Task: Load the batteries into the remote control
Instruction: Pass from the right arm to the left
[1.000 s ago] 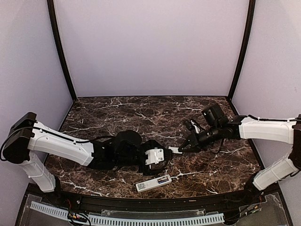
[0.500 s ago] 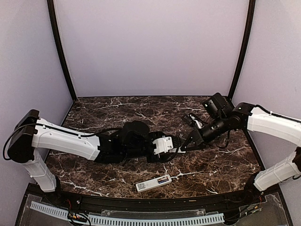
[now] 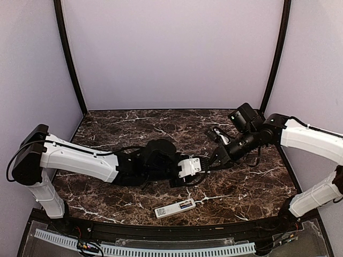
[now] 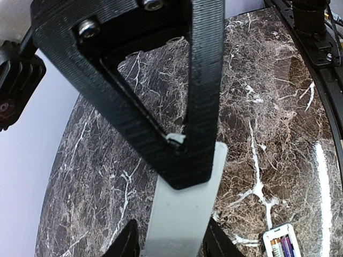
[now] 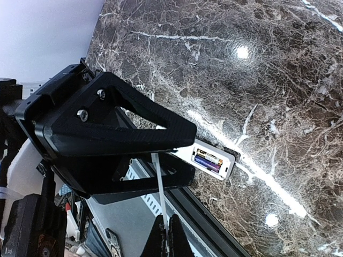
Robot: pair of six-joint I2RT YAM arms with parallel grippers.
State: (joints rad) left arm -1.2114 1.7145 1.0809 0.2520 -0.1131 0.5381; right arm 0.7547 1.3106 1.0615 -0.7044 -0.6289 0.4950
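We noted both batteries (image 5: 208,159) already seated in the open remote control (image 3: 175,208) at the table (image 3: 134,128) near edge, while left gripper (image 4: 171,241) and right gripper (image 5: 165,238) each pinched its white cover (image 4: 182,219), not yet refitted.

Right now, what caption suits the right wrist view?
Right end effector and left end effector both hold a thin pale plate; beyond, batteries sit in the remote control.

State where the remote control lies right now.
In the top view, the remote control lies on the marble table near its front edge, about midway across.
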